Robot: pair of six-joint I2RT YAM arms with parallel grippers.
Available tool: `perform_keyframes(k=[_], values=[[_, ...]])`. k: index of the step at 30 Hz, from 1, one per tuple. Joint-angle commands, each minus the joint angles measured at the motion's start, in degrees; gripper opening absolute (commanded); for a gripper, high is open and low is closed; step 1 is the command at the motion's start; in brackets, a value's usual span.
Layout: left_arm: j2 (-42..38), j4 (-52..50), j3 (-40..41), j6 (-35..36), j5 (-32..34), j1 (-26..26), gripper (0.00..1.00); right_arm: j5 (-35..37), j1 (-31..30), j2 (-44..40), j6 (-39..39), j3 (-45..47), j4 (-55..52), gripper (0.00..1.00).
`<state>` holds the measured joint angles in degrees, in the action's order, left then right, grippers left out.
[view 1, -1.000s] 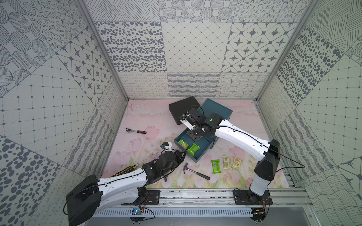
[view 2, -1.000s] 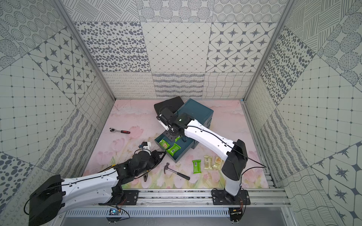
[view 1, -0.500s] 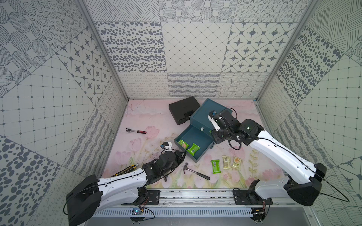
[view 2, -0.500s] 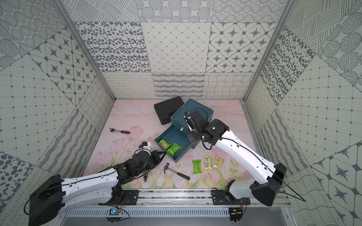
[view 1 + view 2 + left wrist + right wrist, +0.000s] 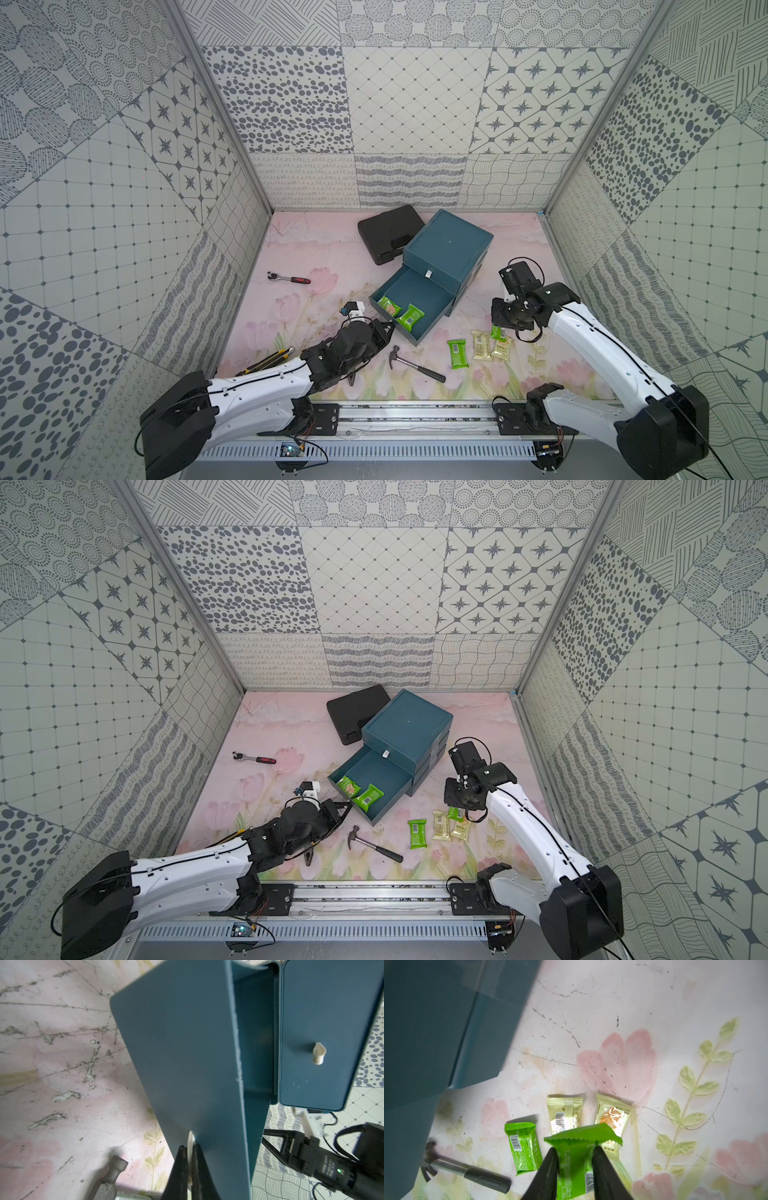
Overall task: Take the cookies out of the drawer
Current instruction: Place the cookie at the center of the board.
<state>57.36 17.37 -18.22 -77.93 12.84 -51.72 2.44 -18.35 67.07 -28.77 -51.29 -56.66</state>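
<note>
Top views, both: the drawer (image 5: pixel 415 286) stands open with two green cookies (image 5: pixel 410 317) inside. Three loose cookies (image 5: pixel 417 833) lie on the mat (image 5: pixel 316 257) beside it.

Left wrist: left gripper (image 5: pixel 189 1148) is clenched on the drawer's white knob (image 5: pixel 190 1138).

Right wrist: right gripper (image 5: pixel 575 1148) grasps a held cookie (image 5: pixel 581 1132), green, above the beige cookies (image 5: pixel 564 1114).

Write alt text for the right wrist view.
The right gripper holds a green cookie packet above a floral table, where one green packet and two beige packets lie side by side. A hammer lies nearby, and a blue drawer unit fills one side.
</note>
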Motion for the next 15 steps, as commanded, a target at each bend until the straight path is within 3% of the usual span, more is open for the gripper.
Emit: perform_keyframes(k=[1,8,15], values=[[0.16,1.63,0.32,0.10,2.10,0.06,0.00,-2.76,1.88,5.04,-0.49,-0.15,9.88,0.30],[0.09,1.35,-0.01,0.36,2.45,0.07,0.00,-2.38,5.74,19.16,3.92,-4.80,14.59,0.30],[0.37,1.53,-0.20,0.47,2.45,0.04,0.00,-2.44,6.84,27.24,5.70,-7.61,14.79,0.33]])
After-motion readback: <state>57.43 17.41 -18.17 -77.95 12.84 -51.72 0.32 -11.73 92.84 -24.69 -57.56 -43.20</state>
